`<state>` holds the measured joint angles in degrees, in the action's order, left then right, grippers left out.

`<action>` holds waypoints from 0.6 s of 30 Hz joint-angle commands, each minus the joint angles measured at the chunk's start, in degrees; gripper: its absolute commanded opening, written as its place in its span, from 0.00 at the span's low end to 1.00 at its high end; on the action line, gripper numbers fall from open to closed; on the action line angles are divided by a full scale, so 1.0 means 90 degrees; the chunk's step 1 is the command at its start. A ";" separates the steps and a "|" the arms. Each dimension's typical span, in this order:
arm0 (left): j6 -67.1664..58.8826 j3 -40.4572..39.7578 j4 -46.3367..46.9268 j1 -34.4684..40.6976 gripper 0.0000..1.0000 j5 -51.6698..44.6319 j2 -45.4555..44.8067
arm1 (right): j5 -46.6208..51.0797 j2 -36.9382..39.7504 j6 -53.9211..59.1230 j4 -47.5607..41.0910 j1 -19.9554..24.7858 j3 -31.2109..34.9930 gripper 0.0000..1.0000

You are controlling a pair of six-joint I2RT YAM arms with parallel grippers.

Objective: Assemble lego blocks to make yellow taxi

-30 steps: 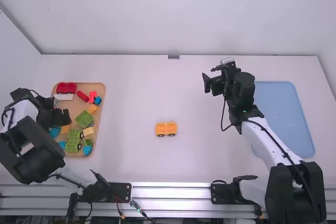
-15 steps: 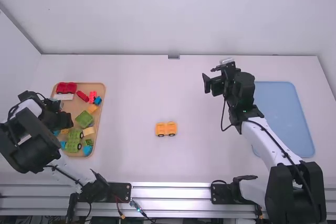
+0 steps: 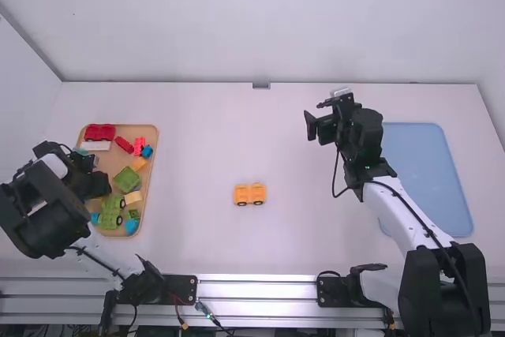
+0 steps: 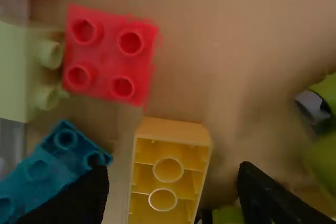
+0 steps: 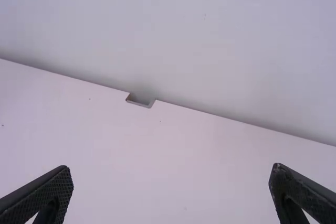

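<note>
High view: left gripper [image 3: 101, 186] over tray's [image 3: 155, 146] left side, yellow-orange wheeled piece [image 3: 249, 194] nearer worktop's [image 3: 197, 234] near edge, right gripper [image 3: 316, 115] toward far edge; left wrist: jaws spread, hollow-up yellow block [image 4: 167, 176] between; right wrist: jaws parted, empty.

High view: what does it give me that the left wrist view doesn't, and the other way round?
High view: the wheeled yellow piece mid-table, the blue mat and the right arm.
Left wrist view: the yellow block's hollow underside, with two round tubes.
Both: the tray, green blocks and the left jaws, which stand apart in the wrist view.
</note>
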<state>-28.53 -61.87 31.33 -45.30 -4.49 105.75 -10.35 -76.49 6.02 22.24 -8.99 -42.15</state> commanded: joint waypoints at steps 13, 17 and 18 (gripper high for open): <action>0.0063 0.0219 -0.0381 0.0034 0.60 -0.0049 0.0051 | -0.0039 -0.0039 -0.0192 0.0002 -0.0007 -0.0274 0.99; 0.0017 0.0384 -0.0593 0.0032 0.59 -0.0049 0.0051 | -0.0041 -0.0039 -0.0192 0.0002 -0.0007 -0.0274 0.99; 0.0019 0.0398 -0.0602 0.0032 0.57 -0.0053 0.0051 | -0.0039 -0.0039 -0.0192 0.0005 -0.0007 -0.0274 0.99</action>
<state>-28.32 -59.16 25.78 -45.32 -4.49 105.75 -10.37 -76.49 4.64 22.20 -8.99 -42.15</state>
